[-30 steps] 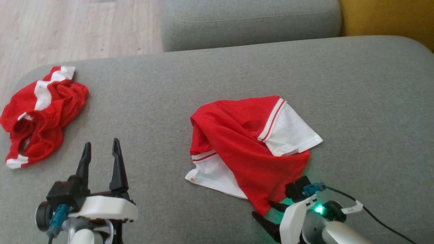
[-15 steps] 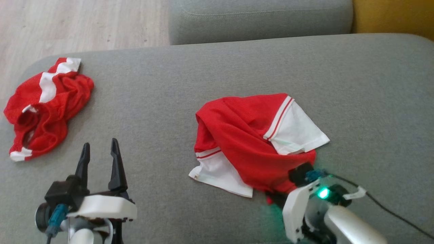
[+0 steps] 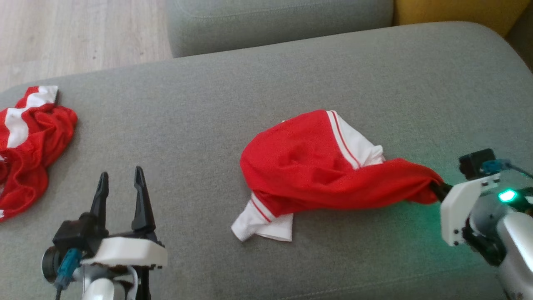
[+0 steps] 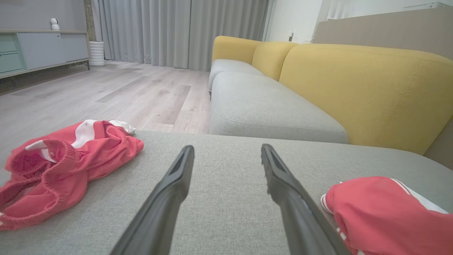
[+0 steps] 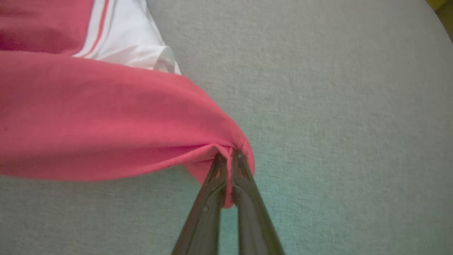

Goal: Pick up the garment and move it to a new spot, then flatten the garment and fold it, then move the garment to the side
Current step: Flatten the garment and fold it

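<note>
grey sofa cushion [image 3: 216,266] carries the whole scene. nearest, at the lower left, the left gripper [image 3: 121,173] has its two dark fingers spread apart with nothing between them. at the lower right, the right gripper [image 5: 228,156] is pressed together on a bunched red edge of the garment [image 3: 316,166]. the cloth stretches from that pinch leftward to a mound mid-cushion, and its white striped sleeve [image 3: 262,223] lies on the fabric. further left sits a second crumpled red-and-white garment [image 3: 33,137]. beyond lie another grey cushion [image 3: 270,25], wood floor [image 3: 62,33] and a yellow backrest [image 3: 449,10].
</note>
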Motion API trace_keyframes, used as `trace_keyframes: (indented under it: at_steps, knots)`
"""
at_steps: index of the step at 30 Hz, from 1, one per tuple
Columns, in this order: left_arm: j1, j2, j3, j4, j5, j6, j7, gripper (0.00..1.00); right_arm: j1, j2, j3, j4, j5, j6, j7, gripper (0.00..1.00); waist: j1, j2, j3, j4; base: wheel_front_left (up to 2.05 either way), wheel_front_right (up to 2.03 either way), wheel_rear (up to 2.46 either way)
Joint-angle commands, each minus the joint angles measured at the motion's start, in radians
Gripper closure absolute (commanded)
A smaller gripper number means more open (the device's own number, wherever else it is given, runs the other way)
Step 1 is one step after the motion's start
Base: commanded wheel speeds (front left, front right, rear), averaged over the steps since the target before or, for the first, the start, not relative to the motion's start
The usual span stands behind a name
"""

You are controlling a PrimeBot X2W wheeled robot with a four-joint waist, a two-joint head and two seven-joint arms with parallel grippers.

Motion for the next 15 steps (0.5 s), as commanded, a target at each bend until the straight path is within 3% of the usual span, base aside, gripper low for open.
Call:
trace_keyframes:
  at_steps: [1, 10, 11, 12, 15]
  knots:
    - [-0.061, 0.002, 0.032, -0.030, 0.002, -0.003, -0.012, 0.00, -0.013, -0.028, -0.014, -0.017, -0.007, 0.006, 0.022, 1.00, 0.0000, 0.0000, 0.008, -0.003, 0.00, 0.00, 0.00]
    - [-0.077, 0.001, 0.032, -0.009, 0.016, -0.017, -0.012, 0.00, -0.017, 0.008, -0.129, 0.079, -0.092, 0.006, 0.115, 0.99, 0.0000, 0.0000, 0.021, 0.009, 0.00, 0.00, 0.00]
    - [-0.077, 0.001, 0.033, -0.006, 0.017, -0.019, -0.012, 0.00, -0.018, 0.019, -0.148, 0.082, -0.108, 0.006, 0.107, 0.29, 0.0000, 0.0000, 0.019, 0.011, 0.00, 0.00, 0.00]
    - [-0.078, 0.001, 0.034, -0.003, 0.018, -0.021, -0.012, 0.00, -0.018, 0.031, -0.159, 0.081, -0.119, 0.006, 0.097, 0.00, 0.0000, 0.0000, 0.017, 0.013, 0.00, 0.00, 0.00]
    - [-0.073, 0.001, 0.039, 0.006, 0.019, -0.026, -0.012, 0.00, -0.009, 0.067, -0.183, 0.066, -0.132, 0.006, 0.071, 0.00, 0.0000, 0.0000, 0.003, 0.015, 0.00, 0.00, 0.00]
